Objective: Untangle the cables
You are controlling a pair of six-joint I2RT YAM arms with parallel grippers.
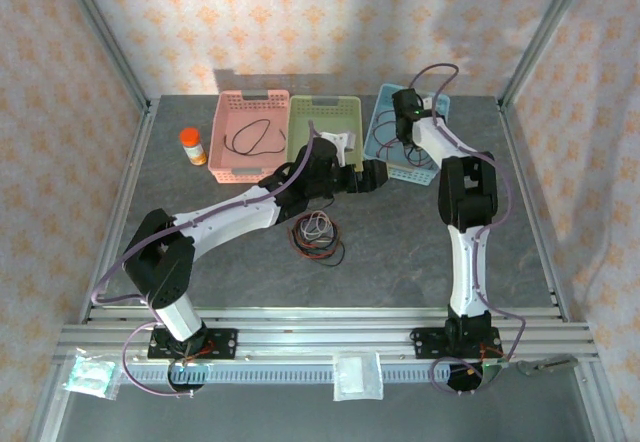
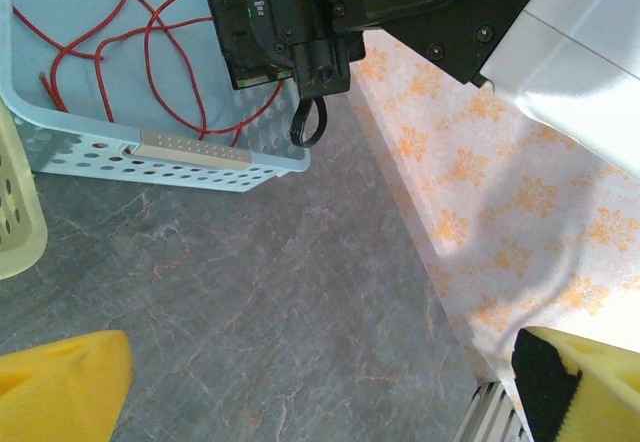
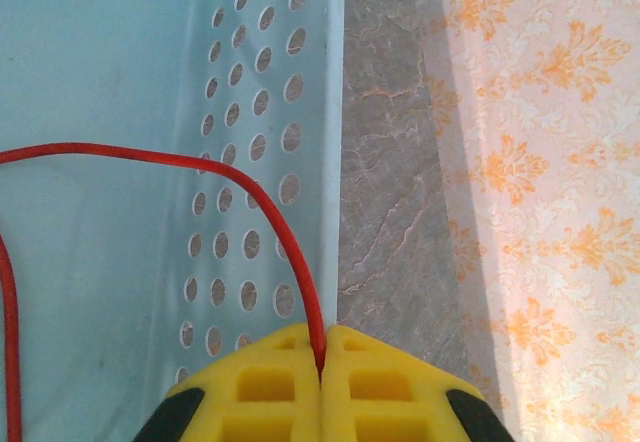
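A loose tangle of red, black and white cables [image 1: 317, 234] lies on the grey table in front of the baskets. My right gripper [image 3: 322, 362] is shut on a red cable [image 3: 215, 167] and hangs over the blue basket [image 3: 250, 162], near its right wall. More of that red cable [image 2: 150, 52] lies looped inside the blue basket [image 2: 190, 152]. A black cable [image 1: 250, 137] rests in the pink basket [image 1: 228, 167]. My left gripper [image 2: 320, 402] is open over bare table, its yellow fingers [image 2: 60, 382] wide apart, just in front of the blue basket.
An orange-capped bottle [image 1: 193, 146] stands left of the pink basket. The three baskets sit in a row at the back. The patterned wall [image 2: 520, 192] runs close along the table's right edge. Small plastic packets [image 1: 357, 374] lie on the front rail.
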